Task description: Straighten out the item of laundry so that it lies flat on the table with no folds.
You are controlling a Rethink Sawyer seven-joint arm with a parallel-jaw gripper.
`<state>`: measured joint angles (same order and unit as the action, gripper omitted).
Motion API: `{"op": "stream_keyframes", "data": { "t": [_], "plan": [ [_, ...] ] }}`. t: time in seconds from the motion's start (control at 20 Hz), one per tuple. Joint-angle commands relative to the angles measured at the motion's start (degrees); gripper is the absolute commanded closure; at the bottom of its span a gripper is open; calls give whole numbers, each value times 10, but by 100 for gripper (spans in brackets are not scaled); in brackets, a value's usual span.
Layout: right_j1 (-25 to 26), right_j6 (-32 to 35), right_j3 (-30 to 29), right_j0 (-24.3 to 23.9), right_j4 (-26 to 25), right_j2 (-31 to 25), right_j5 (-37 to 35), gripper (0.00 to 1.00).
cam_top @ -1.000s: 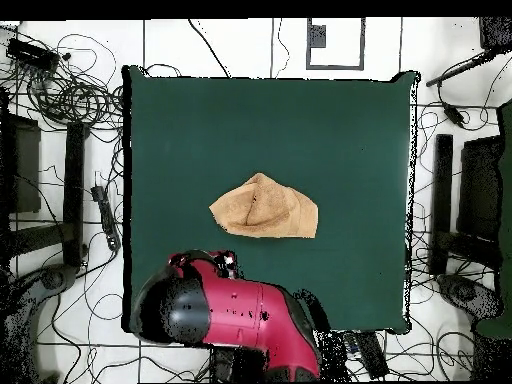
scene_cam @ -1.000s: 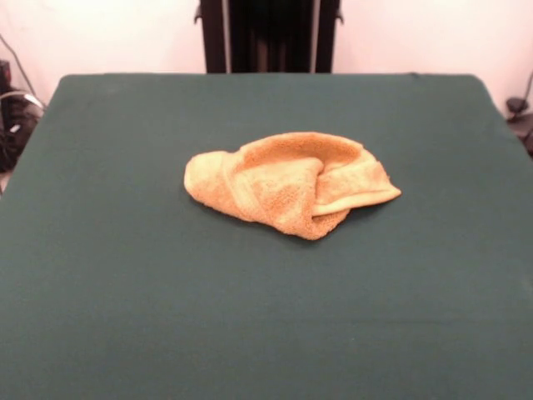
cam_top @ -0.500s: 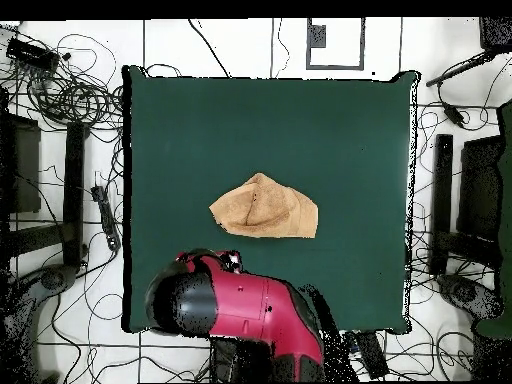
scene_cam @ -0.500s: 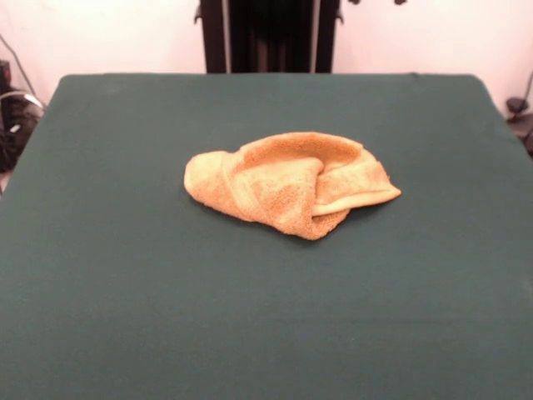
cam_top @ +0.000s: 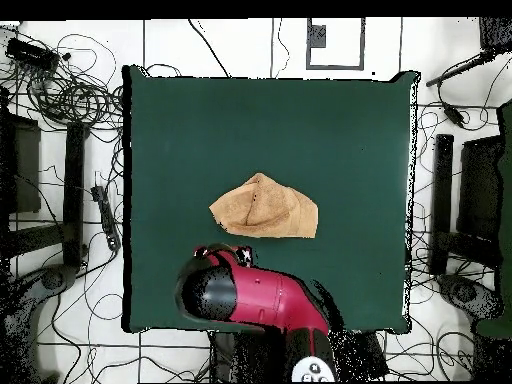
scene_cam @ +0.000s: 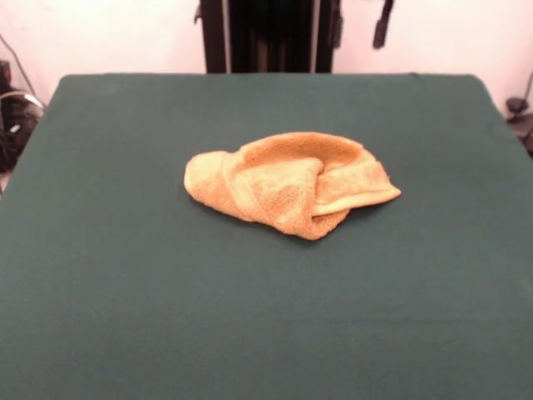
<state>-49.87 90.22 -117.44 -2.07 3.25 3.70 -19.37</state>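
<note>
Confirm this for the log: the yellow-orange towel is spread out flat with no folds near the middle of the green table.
Not right. The towel does lie near the middle of the green table, but it is bunched and folded over itself, not flat. The front view shows the overlapping layers clearly.

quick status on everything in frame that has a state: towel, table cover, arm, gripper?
Towel: crumpled in a bunched heap with folds, one flap lying over the middle, not flat, untouched.
Table: green cover smooth, bearing only the towel, near its centre.
Robot arm: over the table edge by its base, apart from the towel.
Gripper: only a dark tip at the top edge of the front view, high above the table; it is wide open.
</note>
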Motion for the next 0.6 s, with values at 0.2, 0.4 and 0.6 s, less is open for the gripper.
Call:
{"op": "stream_keyframes", "data": {
  "t": [0.2,0.4,0.6],
  "plan": [
    [47,99,-141,-2,-16,-81,84,0],
    [45,106,-163,5,-22,-76,115,0],
    [32,112,-186,6,-21,-78,127,0]
  ]
}}
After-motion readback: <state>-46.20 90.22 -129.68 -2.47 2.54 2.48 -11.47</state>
